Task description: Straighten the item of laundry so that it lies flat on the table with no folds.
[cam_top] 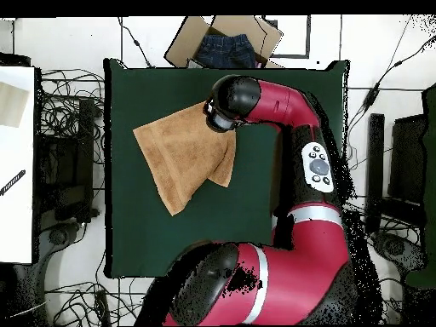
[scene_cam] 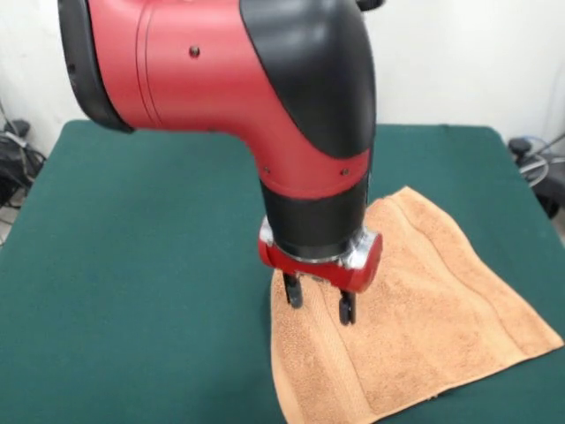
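Note:
The item of laundry [scene_cam: 424, 300], an orange-tan terry towel, lies on the green table [scene_cam: 132, 265] right of centre. Its near-left corner runs past the bottom edge of the front view. My gripper [scene_cam: 319, 302] points straight down over the towel's left part. It is open, with both black fingertips some way above the cloth and nothing held between them. In the overhead view the towel [cam_top: 174, 157] lies skewed, with a second layer showing along its right edge [cam_top: 225, 166]. There the arm's wrist [cam_top: 223, 111] covers the gripper.
A cardboard box holding blue denim [cam_top: 226, 43] sits just past the table's top edge in the overhead view. Cables lie on the floor around the table [cam_top: 136, 230]. A white surface [cam_top: 17, 162] stands to its left. The arm's big links [cam_top: 298, 128] overhang the table's right part.

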Controlling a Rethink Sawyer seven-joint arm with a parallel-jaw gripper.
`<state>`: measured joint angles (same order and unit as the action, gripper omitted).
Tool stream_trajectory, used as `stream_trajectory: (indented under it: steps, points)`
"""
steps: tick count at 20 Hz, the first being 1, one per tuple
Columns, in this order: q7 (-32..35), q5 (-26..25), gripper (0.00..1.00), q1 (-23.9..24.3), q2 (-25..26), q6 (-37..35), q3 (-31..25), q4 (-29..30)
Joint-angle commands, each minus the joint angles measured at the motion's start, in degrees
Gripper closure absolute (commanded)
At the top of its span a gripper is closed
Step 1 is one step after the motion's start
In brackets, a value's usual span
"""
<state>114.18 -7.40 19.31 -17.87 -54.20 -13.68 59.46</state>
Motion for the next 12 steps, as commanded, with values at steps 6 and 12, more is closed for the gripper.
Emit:
stream_trajectory:
  steps: [6, 12]
  points:
    - [-0.6, -2.6, 0.00, -1.0, -6.9, 11.2, -2.5, 16.5]
    - [1.5, -1.5, 0.00, -1.0, -11.1, 13.0, -2.2, 22.7]
